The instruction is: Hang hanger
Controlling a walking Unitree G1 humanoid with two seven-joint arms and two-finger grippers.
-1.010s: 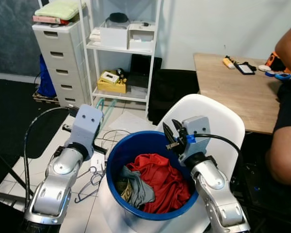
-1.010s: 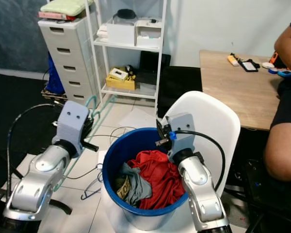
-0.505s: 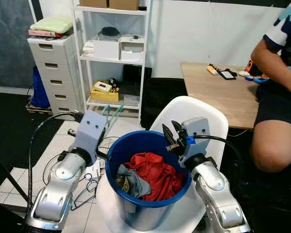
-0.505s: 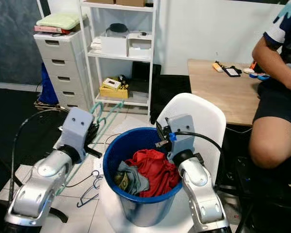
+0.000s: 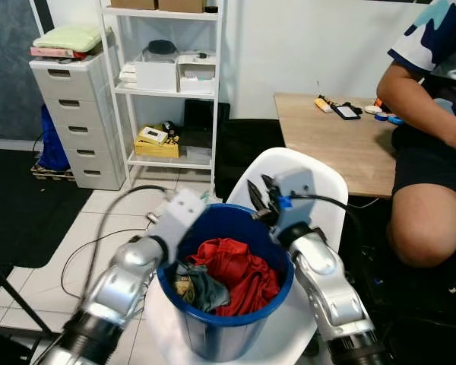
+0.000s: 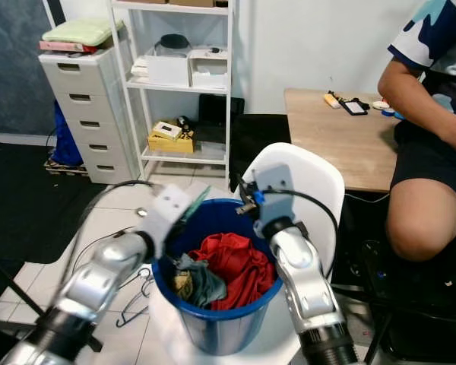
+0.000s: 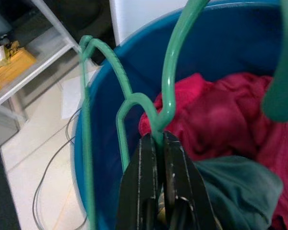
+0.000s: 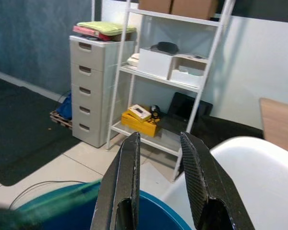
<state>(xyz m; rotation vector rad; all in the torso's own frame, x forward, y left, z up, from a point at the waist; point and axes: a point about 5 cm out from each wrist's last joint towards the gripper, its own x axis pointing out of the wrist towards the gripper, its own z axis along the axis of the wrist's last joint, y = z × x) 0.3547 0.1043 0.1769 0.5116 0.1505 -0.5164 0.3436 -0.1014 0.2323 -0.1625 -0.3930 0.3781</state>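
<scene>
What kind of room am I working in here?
Probably a home utility or work room: a blue laundry tub of clothes on a white chair, a white shelf rack, a drawer unit, and a person at a wooden desk.

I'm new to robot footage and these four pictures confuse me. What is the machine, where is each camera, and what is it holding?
This is a humanoid robot with two silver arms, each ending in two long black fingers. The two wide pictures come from the two eyes of a camera on its head, looking down; the two close ones come from cameras on its wrists. Before it a blue bucket of clothes, red shirt on top, stands on a white chair. The left gripper is shut on a green hanger, held over the bucket's rim. The right gripper is open and holds nothing, above the bucket's far side. Behind stand a shelf, drawers and a table, where a person sits.
</scene>
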